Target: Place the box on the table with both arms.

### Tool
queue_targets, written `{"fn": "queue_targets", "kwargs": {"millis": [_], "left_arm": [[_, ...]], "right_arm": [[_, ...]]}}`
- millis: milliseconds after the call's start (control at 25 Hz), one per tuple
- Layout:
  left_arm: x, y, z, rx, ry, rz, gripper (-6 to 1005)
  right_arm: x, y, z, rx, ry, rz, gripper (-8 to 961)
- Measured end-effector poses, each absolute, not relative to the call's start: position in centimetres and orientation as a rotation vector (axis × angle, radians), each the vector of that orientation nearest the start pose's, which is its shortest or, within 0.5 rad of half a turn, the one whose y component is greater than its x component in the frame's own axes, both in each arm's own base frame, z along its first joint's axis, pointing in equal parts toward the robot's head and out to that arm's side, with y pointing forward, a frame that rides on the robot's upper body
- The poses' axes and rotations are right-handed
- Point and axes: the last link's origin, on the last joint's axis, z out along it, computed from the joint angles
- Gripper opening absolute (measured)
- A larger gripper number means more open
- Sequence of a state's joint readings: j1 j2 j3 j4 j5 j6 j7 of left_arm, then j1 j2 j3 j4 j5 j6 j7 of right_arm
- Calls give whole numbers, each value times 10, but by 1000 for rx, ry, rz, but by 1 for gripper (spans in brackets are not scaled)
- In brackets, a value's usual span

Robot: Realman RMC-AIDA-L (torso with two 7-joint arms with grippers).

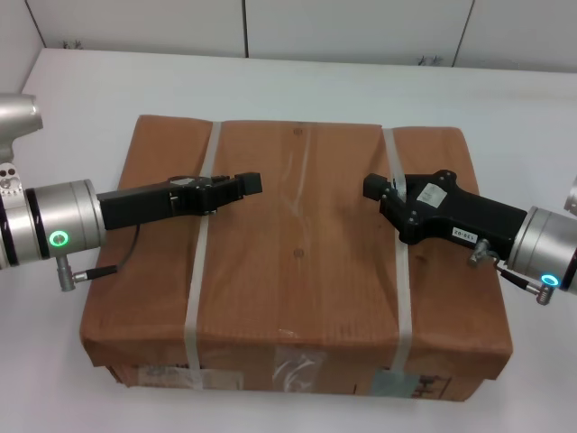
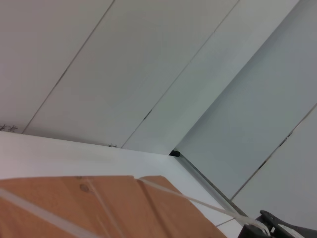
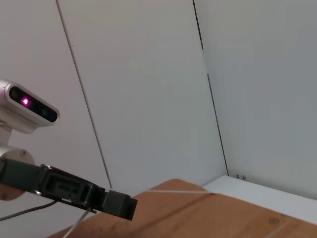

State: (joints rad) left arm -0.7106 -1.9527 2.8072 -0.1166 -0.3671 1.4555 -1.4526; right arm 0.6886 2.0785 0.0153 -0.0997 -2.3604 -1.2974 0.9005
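Note:
The brown cardboard box (image 1: 297, 253) lies flat on the white table (image 1: 297, 86), with labels on its near side. Two white straps, a left one (image 1: 194, 289) and a right one (image 1: 403, 298), run across its top. My left gripper (image 1: 248, 184) reaches in over the left strap, just above the box top, and its fingers look shut on the strap. My right gripper (image 1: 374, 188) reaches in from the other side at the right strap. The right wrist view shows the left gripper (image 3: 121, 206) over the box (image 3: 213, 218). The left wrist view shows the box top (image 2: 99, 208).
White wall panels (image 1: 361, 27) stand behind the table's far edge. Bare tabletop surrounds the box on the left, right and far sides. My left wrist camera (image 3: 27, 106) shows in the right wrist view.

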Motion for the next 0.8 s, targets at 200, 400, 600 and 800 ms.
{"fn": "queue_targets", "kwargs": {"millis": [200,400,600,800], "left_arm": [[-272,343,-22,-2495,-1237,-962,111],[-272,343,-23,-2495,-1238,-959,110],[-275,346,-25,-2474,-1246,-927,110],[-282,349,-38,-2435,-1242,-835,110]], "right_arm": [[257,339,-72,-2502,629,844,16],[257,339,-72,-2502,629,844,16],[257,341,-73,-2499,633,825,15],[260,352,-83,-2481,672,710,15]]}}
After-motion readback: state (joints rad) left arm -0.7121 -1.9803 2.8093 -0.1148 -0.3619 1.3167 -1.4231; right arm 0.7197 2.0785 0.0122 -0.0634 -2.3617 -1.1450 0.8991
